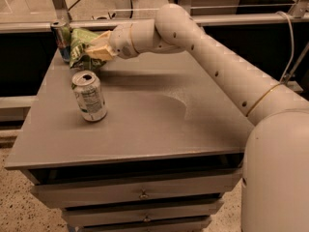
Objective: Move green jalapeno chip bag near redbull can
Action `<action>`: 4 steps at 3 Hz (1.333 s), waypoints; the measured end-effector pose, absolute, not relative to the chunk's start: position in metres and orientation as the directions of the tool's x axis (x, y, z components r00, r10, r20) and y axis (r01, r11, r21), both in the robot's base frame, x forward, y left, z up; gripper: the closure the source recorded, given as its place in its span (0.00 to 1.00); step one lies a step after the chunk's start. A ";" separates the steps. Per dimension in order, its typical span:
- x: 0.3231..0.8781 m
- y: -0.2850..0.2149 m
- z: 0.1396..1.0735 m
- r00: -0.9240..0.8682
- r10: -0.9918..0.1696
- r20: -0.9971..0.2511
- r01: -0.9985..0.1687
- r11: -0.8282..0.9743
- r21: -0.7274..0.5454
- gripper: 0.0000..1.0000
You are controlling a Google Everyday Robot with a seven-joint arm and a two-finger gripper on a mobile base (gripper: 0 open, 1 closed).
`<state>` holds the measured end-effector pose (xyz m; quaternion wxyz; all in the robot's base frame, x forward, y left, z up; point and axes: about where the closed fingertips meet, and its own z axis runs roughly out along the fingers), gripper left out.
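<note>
The green jalapeno chip bag (80,46) is crumpled at the table's far left corner. It sits right beside the redbull can (61,41), a slim blue and silver can that stands upright at the far left edge and is partly hidden by the bag. My gripper (94,52) reaches in from the right. Its pale fingers (102,48) are starting to open at the bag's right side. The bag sits low over the table and I cannot tell whether it rests on the surface.
A wider silver-white can (89,96) with small print stands upright, opened, in front of the bag on the grey table (159,124). My arm (217,66) crosses the table's back right. A rail (217,19) runs behind the table. Drawers sit below the front edge.
</note>
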<state>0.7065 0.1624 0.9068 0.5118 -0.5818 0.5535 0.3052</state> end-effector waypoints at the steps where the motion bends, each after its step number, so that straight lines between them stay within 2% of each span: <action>1: 0.708 0.167 0.902 0.192 -0.331 -0.924 -0.959 0.138 -0.249 0.61; 3: 0.708 0.174 0.897 0.180 -0.320 -0.930 -0.962 0.140 -0.234 0.14; 4: 0.712 0.161 0.898 0.177 -0.322 -0.930 -0.958 0.162 -0.238 0.00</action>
